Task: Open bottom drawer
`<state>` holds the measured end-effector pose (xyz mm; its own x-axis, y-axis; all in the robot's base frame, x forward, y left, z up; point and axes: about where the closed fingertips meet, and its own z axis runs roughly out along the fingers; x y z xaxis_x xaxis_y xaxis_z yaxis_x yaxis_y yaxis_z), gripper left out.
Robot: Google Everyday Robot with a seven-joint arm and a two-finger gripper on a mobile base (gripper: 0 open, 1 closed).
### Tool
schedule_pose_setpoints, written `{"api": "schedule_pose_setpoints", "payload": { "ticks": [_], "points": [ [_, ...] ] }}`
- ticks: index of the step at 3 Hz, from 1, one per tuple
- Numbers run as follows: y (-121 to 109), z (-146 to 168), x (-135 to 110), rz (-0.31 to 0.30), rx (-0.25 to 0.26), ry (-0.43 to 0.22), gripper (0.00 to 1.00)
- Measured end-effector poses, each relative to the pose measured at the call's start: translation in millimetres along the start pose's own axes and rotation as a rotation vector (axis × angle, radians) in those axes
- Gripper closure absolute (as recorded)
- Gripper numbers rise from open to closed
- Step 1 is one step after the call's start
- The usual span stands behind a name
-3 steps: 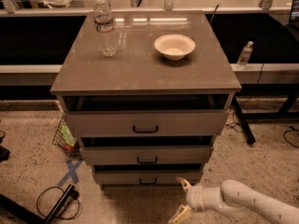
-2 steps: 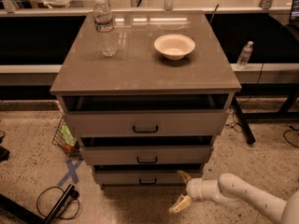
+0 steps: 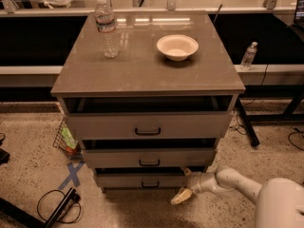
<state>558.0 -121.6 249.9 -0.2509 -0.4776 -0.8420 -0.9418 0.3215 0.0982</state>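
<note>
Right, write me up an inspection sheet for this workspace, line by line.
Surface: grey cabinet top, glossy, carrying two items.
Job's things: bottom drawer, grey front with a black bar handle, a dark gap above it.
Clutter: water bottle upright at back left; white bowl at back right.
Grippers: pincer low at the bottom drawer's right end, fingers spread, holding nothing.
Cables: black cable loop on the floor at front left; more cables at right.
Surroundings: speckled floor, blue tape cross, wire basket left of the cabinet, second bottle at far right.
</note>
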Motion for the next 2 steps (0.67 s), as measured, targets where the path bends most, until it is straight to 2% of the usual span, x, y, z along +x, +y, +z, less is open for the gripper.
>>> {"api": "schedule_pose_setpoints", "payload": {
  "ticks": [1,2],
  "points": [
    [0,3,1,0.001,-0.004,0.002,0.0],
    [-9,18,9,0.003,-0.014,0.007,0.0]
  ]
}}
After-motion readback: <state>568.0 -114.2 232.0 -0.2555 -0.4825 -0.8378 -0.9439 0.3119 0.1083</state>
